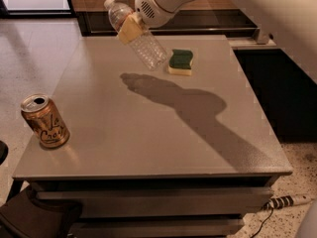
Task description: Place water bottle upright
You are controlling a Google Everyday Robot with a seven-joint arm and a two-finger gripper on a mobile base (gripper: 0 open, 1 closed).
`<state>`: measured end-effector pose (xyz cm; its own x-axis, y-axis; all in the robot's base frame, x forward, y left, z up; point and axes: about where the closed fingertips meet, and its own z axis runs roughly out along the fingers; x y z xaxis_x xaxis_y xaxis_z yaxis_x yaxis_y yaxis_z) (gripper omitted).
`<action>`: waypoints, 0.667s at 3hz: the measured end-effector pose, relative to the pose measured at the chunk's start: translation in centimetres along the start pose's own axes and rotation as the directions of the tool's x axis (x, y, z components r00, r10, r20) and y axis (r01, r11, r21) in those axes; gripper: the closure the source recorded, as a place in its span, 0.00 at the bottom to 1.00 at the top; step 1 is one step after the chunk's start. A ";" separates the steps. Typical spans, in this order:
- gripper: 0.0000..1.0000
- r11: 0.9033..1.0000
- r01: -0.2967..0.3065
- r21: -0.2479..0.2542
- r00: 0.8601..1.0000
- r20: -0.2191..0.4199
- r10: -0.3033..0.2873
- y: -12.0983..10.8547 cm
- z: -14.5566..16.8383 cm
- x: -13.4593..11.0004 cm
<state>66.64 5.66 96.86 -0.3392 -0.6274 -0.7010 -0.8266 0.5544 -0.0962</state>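
Note:
The water bottle (141, 41) is clear ribbed plastic with a white cap at the upper left. It hangs tilted in the air above the far part of the grey table (148, 133), cap up and to the left, base down and to the right. My gripper (131, 28) is shut on the water bottle around its upper body, with a yellowish finger pad across it. The white arm reaches in from the top right. The bottle's shadow falls on the table below it.
A green-and-yellow sponge (181, 62) lies on the far side of the table, just right of the bottle's base. A gold LaCroix can (44, 121) stands upright near the front left corner. A power strip (290, 201) lies on the floor at the lower right.

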 end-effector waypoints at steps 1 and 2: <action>1.00 0.997 0.072 -0.030 0.994 0.082 -0.069 -0.2 0.3 -1.5; 1.00 0.995 0.076 -0.062 0.982 0.177 -0.064 1.1 0.8 -2.5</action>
<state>66.97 8.26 97.96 -0.2009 -0.5546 -0.8075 -0.8764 0.4701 -0.1049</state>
